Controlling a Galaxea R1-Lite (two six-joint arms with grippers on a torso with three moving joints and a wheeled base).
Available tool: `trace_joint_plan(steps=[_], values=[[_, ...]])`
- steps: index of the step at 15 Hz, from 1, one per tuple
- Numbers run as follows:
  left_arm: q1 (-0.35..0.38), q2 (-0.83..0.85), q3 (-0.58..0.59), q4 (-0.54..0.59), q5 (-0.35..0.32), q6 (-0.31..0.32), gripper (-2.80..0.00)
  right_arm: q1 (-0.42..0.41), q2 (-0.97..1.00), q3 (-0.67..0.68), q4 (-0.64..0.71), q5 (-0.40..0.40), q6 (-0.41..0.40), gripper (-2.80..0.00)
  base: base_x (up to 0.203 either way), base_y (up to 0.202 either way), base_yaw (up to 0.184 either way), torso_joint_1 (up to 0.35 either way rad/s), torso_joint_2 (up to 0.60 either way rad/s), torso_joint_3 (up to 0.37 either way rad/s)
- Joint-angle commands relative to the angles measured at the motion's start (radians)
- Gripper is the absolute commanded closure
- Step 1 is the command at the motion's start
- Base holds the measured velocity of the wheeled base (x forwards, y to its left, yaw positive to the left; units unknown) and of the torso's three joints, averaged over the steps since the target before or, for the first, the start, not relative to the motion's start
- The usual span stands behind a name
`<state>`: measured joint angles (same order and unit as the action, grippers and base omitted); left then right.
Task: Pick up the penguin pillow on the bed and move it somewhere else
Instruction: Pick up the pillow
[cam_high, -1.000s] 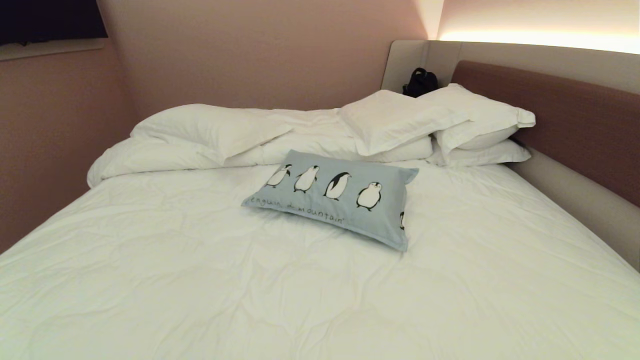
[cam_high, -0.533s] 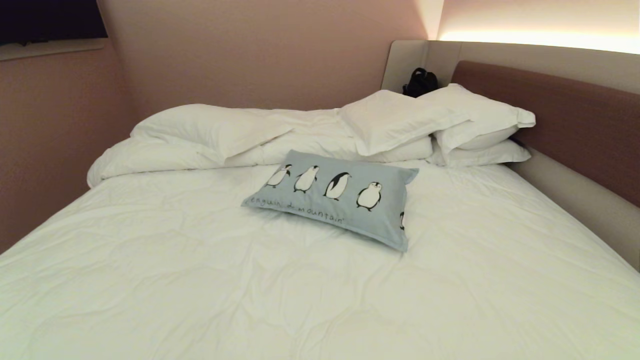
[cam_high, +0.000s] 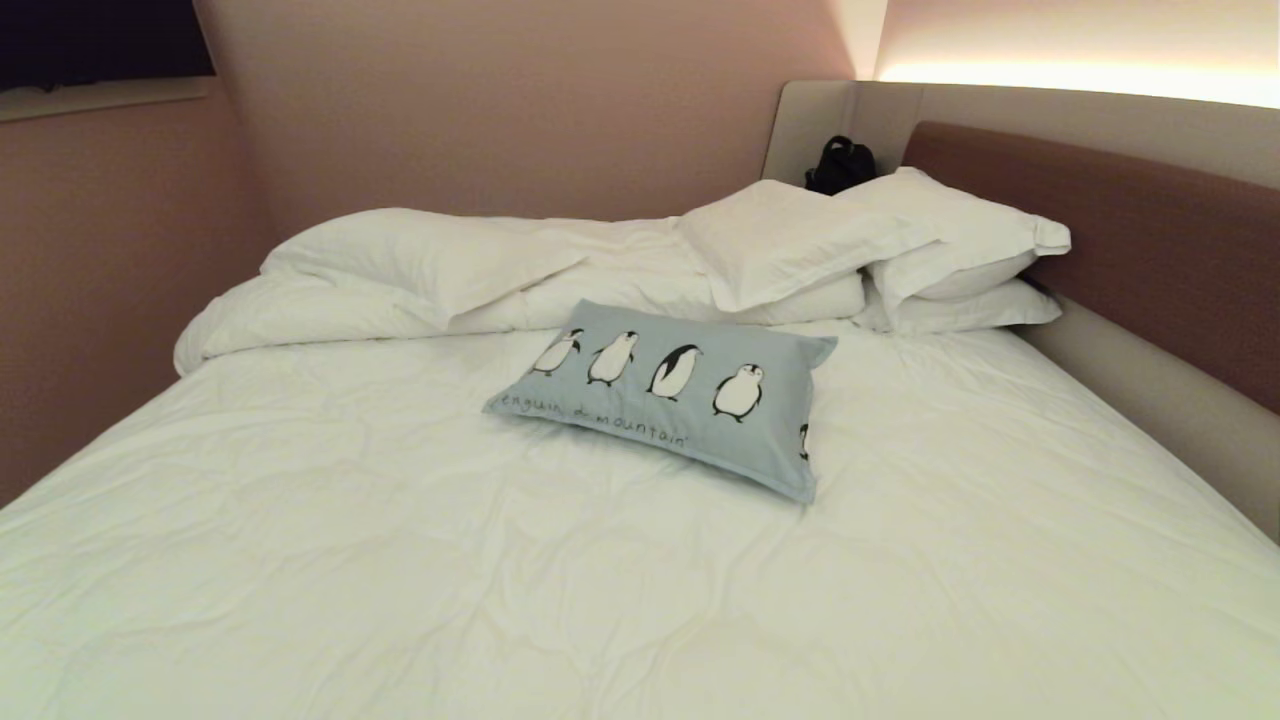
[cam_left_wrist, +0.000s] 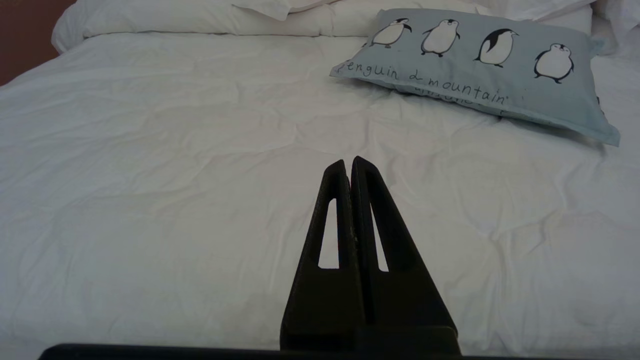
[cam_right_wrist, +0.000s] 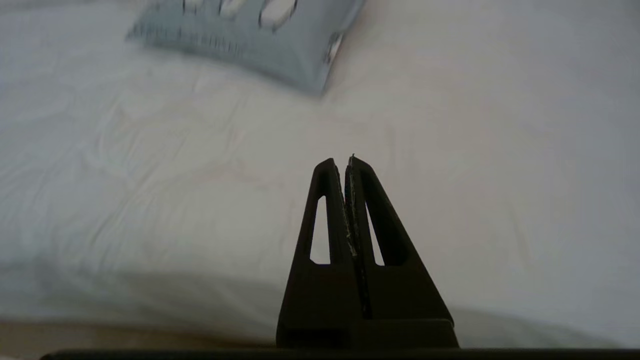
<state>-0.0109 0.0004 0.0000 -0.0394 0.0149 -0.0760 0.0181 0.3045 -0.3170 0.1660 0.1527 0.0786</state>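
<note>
The penguin pillow (cam_high: 680, 395), light blue-grey with a row of black-and-white penguins and handwritten text, lies flat on the bed (cam_high: 400, 560) near its middle, just in front of the white pillows. Neither arm shows in the head view. My left gripper (cam_left_wrist: 349, 161) hovers shut and empty over the white sheet, with the penguin pillow (cam_left_wrist: 480, 60) well beyond its tips and off to one side. My right gripper (cam_right_wrist: 345, 161) is shut and empty above the sheet near the bed's front edge, with the penguin pillow (cam_right_wrist: 260, 40) far ahead of it.
Plain white pillows (cam_high: 880, 250) are stacked by the brown headboard (cam_high: 1120, 220), and another white pillow (cam_high: 420, 255) lies on the rolled duvet. A black bag (cam_high: 840, 165) sits in the corner. Pink walls close the far and left sides.
Nothing has shifted in the head view: the pillow and bedding lie as before and no arm has come into sight.
</note>
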Motion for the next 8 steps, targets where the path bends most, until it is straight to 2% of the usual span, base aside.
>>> trace_joint_plan(steps=[1,4,8], values=[[0.000,0.000,0.000,-0.001,0.000,-0.001,0.00,0.002,0.289,-0.024,-0.075,0.090,0.066,0.00,0.000,0.000,0.000,0.000,0.00,0.000],[0.000,0.000,0.000,-0.001,0.000,-0.001,0.00,0.003,0.682,-0.061,-0.292,0.136,0.146,0.00,0.000,0.000,0.000,0.000,0.00,0.000],[0.000,0.000,0.000,-0.001,0.000,-0.001,0.00,0.002,1.154,-0.169,-0.553,0.191,0.201,0.00,0.000,0.000,0.000,0.000,0.00,0.000]])
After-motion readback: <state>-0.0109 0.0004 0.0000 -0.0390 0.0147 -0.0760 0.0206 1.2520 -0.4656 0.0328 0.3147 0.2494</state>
